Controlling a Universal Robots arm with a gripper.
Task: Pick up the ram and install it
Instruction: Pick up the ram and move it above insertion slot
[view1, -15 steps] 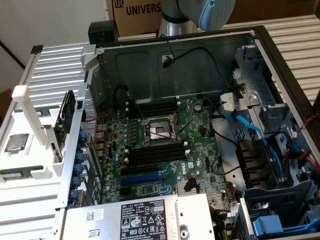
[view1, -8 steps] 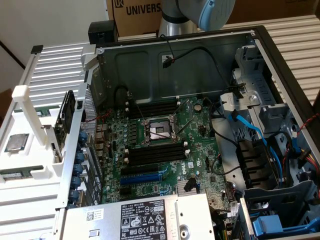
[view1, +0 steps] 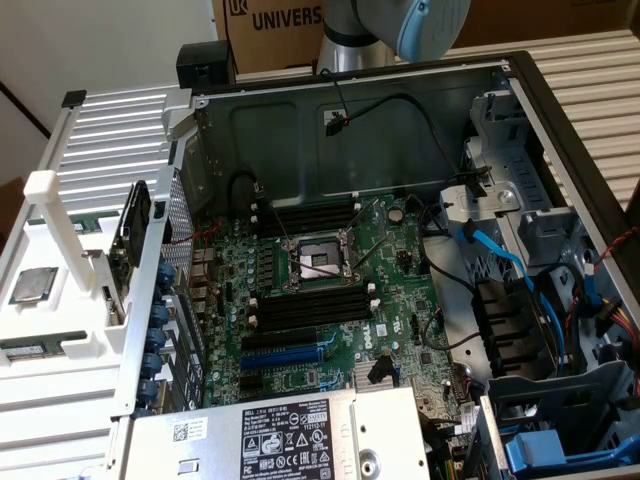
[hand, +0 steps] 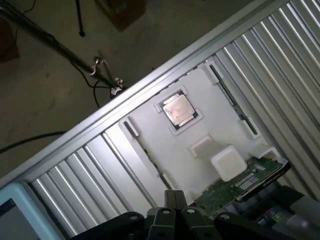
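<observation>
The ram (view1: 40, 347) stood on its long edge in a white tray (view1: 55, 420) at the exterior view's left, outside the open computer case (view1: 300, 130). It sat just on the near side of a square silver processor chip (view1: 32, 285) held in the same tray. The ram was well apart from the motherboard (view1: 390, 260) and not yet seated there. On that board, 2 banks of long black memory slots (view1: 310, 305) with white end clips ran on the far and near sides of the processor socket (view1: 318, 265). A grey power supply (view1: 290, 435) with a printed label sat at the near edge of the case, and blue cables (view1: 500, 260) trailed along the exterior view's right.

The arm (view1: 400, 25) reached in from the far side, above the case's back wall.

In the wrist view the gripper (hand: 175, 196) hovered over the tray (hand: 200, 90), which rested on ribbed metal slats (hand: 100, 170). Its tips appeared pressed together with nothing between them, touching no part. The processor chip (hand: 178, 110) sat in its square recess, with 2 long narrow channels flanking it; their contents could not be made out. A white block (hand: 227, 162) stood near the chip, and a green circuit board (hand: 235, 182) lay just beside that block.
</observation>
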